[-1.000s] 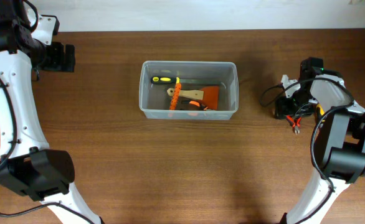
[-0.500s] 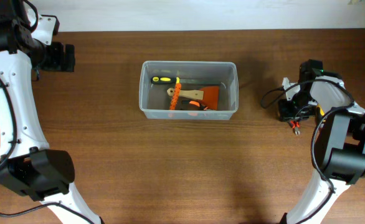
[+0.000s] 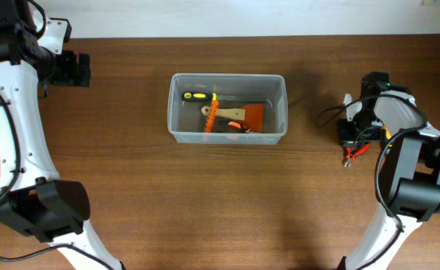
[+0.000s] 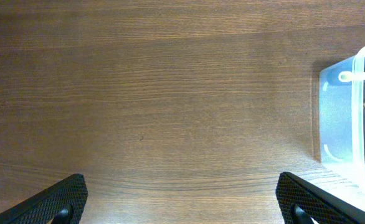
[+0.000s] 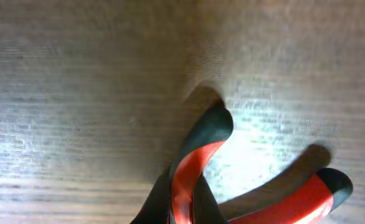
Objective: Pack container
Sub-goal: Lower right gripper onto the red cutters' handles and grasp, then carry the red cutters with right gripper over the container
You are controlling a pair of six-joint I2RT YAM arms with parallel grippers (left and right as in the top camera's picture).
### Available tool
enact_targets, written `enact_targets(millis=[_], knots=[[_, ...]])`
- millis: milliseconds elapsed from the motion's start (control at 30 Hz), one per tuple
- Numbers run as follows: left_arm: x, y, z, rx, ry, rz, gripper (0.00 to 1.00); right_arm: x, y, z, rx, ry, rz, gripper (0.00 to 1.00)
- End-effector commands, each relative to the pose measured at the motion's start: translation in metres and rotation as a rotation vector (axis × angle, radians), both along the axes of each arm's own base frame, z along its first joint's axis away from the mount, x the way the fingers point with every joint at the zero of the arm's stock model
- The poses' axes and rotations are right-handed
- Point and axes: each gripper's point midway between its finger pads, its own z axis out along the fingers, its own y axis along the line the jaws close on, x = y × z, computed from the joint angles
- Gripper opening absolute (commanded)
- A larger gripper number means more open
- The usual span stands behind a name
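Right pincer [image 3: 350, 141] pressed together on red-and-black-handled pliers [image 5: 192, 171], low over brown wooden bench [image 3: 205, 195]. Left pincer [image 4: 182, 202] wide apart, empty, away from clear plastic rectangular container [image 3: 227, 138].

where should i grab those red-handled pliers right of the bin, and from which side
Grip the pliers by one red-and-black handle, coming from above with fingers across it and the other handle left free beside them. Toward their tips the handles splay wide apart, so a pinch there would likely catch only one.
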Motion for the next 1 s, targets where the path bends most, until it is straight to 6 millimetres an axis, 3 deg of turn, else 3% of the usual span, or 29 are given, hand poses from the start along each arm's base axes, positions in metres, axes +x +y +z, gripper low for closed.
enact_targets(millis=[0, 133, 333, 433, 533, 667, 767, 867, 967], knots=[[-0.003, -0.001, 0.017, -0.003, -0.042, 0.007, 0.99, 0.026, 0.0, 0.026, -0.001, -0.058, -0.069, 0.04], [-0.003, -0.001, 0.017, -0.003, -0.042, 0.007, 0.99, 0.057, 0.018, 0.086, 0.082, -0.163, -0.056, 0.04], [-0.003, -0.001, 0.017, -0.003, -0.042, 0.007, 0.99, 0.086, 0.079, 0.199, 0.197, -0.35, 0.065, 0.04], [-0.003, -0.001, 0.017, -0.003, -0.042, 0.007, 0.99, 0.088, 0.12, 0.242, 0.205, -0.437, 0.184, 0.04], [-0.003, -0.001, 0.017, -0.003, -0.042, 0.007, 0.99, 0.082, 0.173, 0.269, 0.22, -0.5, 0.36, 0.04], [-0.003, -0.001, 0.017, -0.003, -0.042, 0.007, 0.99, 0.067, 0.245, 0.277, 0.237, -0.546, 0.682, 0.04], [-0.003, -0.001, 0.017, -0.003, -0.042, 0.007, 0.99, 0.054, 0.293, 0.269, 0.222, -0.567, 0.978, 0.04], [-0.003, -0.001, 0.017, -0.003, -0.042, 0.007, 0.99, 0.04, 0.327, 0.252, 0.199, -0.56, 1.277, 0.04], [-0.003, -0.001, 0.017, -0.003, -0.042, 0.007, 0.99, 0.027, 0.347, 0.229, 0.199, -0.524, 1.499, 0.04]])
